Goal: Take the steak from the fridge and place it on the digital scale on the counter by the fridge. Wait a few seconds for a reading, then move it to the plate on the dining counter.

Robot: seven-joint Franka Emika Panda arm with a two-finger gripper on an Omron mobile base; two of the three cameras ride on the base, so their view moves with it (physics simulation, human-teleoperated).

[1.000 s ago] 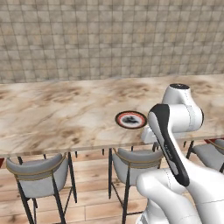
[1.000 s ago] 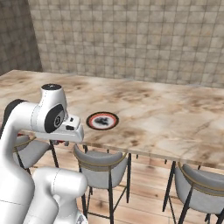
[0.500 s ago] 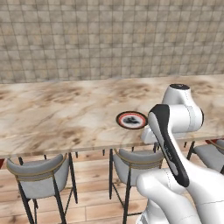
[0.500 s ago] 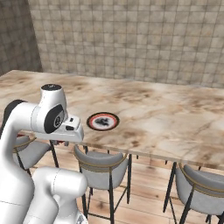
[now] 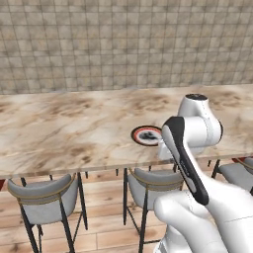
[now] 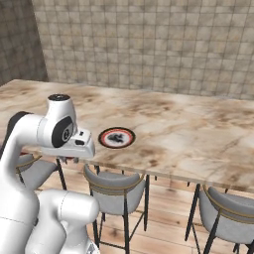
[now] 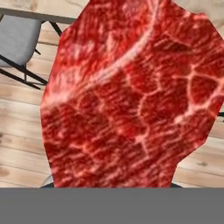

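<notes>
The steak (image 7: 131,96) is sitting clamped in the jaws, its red flesh and pale marbling pressing right up against the hand camera. The hand (image 6: 74,147) is hanging at the near edge of the dining table (image 5: 59,133), out over a grey-seated bar stool (image 6: 115,187) and the wooden floor (image 7: 22,127) (a stool seat is showing at the upper left of the hand view). The plate (image 5: 147,135), dark-rimmed, is lying on the table near the hand, apart from it.
</notes>
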